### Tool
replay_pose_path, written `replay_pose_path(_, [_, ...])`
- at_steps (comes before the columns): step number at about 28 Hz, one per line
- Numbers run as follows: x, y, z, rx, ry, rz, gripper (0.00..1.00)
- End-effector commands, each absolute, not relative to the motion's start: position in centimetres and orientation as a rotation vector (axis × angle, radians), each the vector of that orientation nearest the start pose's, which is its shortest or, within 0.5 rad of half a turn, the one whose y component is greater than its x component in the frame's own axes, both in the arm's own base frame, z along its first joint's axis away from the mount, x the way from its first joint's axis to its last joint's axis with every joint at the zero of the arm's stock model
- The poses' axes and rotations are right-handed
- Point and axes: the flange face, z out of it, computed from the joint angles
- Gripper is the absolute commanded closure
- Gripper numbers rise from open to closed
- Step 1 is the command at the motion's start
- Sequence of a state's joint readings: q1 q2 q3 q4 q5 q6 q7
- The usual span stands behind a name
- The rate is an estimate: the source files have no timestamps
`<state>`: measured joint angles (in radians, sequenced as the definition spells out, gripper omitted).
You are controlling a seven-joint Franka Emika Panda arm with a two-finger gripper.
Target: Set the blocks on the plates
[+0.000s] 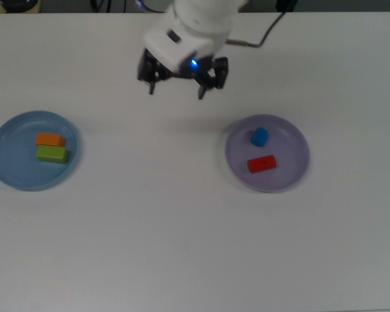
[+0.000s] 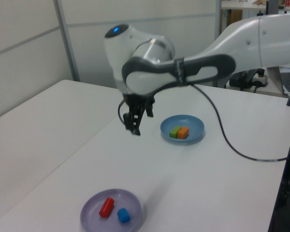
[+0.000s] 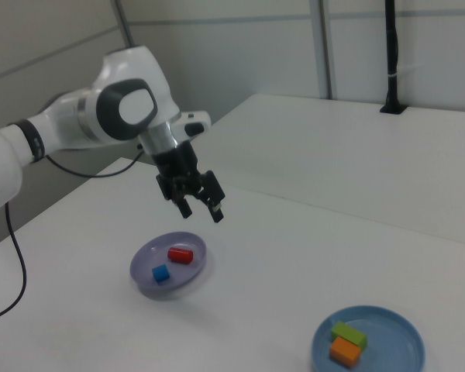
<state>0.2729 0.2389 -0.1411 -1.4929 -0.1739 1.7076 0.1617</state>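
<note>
Blocks all lie on plates: red block [image 1: 261, 164] and blue cube [image 1: 260, 136] on the lavender plate [image 1: 292, 175], orange block [image 1: 50, 139] touching the green block [image 1: 52, 155] on the blue plate [image 1: 13, 175]. Farther back, the gripper [image 1: 182, 83] hangs high, fingers spread and empty; it needs only clear away upward. Nothing obstructs on the white table [image 1: 169, 247].

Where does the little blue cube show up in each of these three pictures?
Top view: the blue cube sits on the purple plate, right of centre, above the red block.
Left view: bottom left, blue cube on the same plate, right of the red block.
Right view: left of centre, blue cube below the red block.
Shared landmark: the purple plate.
</note>
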Motion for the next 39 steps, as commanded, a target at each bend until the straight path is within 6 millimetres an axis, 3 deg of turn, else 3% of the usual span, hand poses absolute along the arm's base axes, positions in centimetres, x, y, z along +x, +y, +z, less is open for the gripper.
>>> replay_pose_path(1, [61.1,5.2,56.5,-3.327,0.032,-0.029,0.0])
replay_pose_path(7, [58.8,2.5,59.4,-3.319,-0.032,0.04,0.0])
replay_pose_path(13, [58.0,-0.1,61.1,-3.258,0.052,0.008,0.0])
replay_pose_path(22, [57.8,-0.8,61.8,-3.218,0.079,-0.028,0.0])
replay_pose_path(32, [56.1,0.0,62.6,-3.191,0.063,-0.044,0.0])
replay_pose_path(39, [53.7,-2.0,63.8,-3.148,0.117,-0.144,0.0])
